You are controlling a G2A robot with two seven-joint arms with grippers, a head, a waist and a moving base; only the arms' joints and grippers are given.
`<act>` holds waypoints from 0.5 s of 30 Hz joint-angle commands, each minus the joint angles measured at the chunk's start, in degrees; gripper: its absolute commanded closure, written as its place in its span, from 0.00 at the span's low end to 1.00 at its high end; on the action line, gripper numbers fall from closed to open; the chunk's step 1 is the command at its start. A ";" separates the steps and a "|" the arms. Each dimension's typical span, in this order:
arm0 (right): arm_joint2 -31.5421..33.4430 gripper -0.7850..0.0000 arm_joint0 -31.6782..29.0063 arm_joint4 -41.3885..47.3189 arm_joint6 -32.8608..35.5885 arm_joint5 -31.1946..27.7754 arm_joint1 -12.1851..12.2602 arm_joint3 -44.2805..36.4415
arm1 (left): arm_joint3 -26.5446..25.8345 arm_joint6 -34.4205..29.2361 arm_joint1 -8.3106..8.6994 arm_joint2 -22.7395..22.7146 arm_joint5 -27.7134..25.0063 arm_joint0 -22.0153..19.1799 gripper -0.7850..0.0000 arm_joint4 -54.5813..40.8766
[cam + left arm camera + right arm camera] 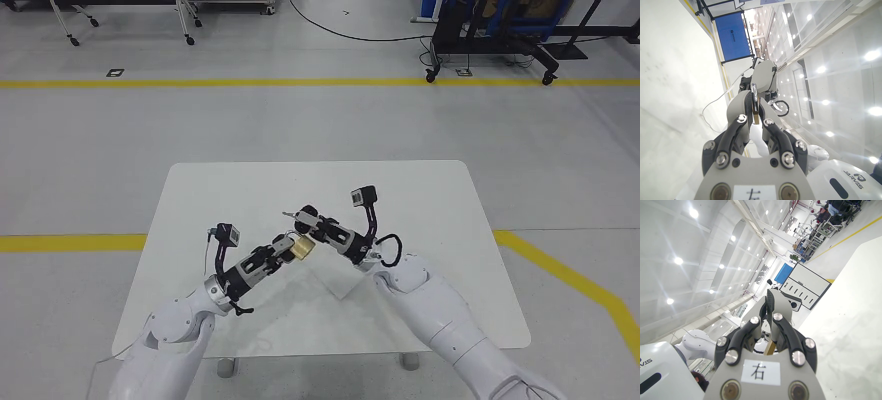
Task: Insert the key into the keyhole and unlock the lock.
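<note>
The left hand (754,98) was clamped on the brass lock (756,115), holding it raised above the surface (430,200) so the keyhole stayed reachable. Just beside the lock, the right hand (770,300) was closed on what seemed the key (781,66), not yet inserted.

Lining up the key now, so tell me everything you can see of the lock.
The lock is a small padlock: brass-looking body, shiny silver shackle. The left gripper's dark ribbed fingers clamp its flat sides, shackle pointing away from the wrist, seen edge-on. It is held above the table, with the right gripper close by. Its keyhole is hidden.
</note>
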 commanded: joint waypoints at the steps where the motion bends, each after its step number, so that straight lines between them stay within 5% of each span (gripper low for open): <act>1: -0.36 1.00 0.25 0.48 0.85 0.00 -0.13 0.17 | -0.07 0.04 0.03 0.05 0.01 0.01 1.00 0.10; 11: 0.99 1.00 0.49 1.70 0.29 -1.07 -0.22 0.64 | -0.22 1.51 0.15 -0.25 0.39 0.21 1.00 0.10; 15: 3.11 1.00 -0.30 0.25 -1.27 -1.91 0.24 -0.08 | 0.73 6.58 0.06 -0.83 7.02 0.12 1.00 -1.05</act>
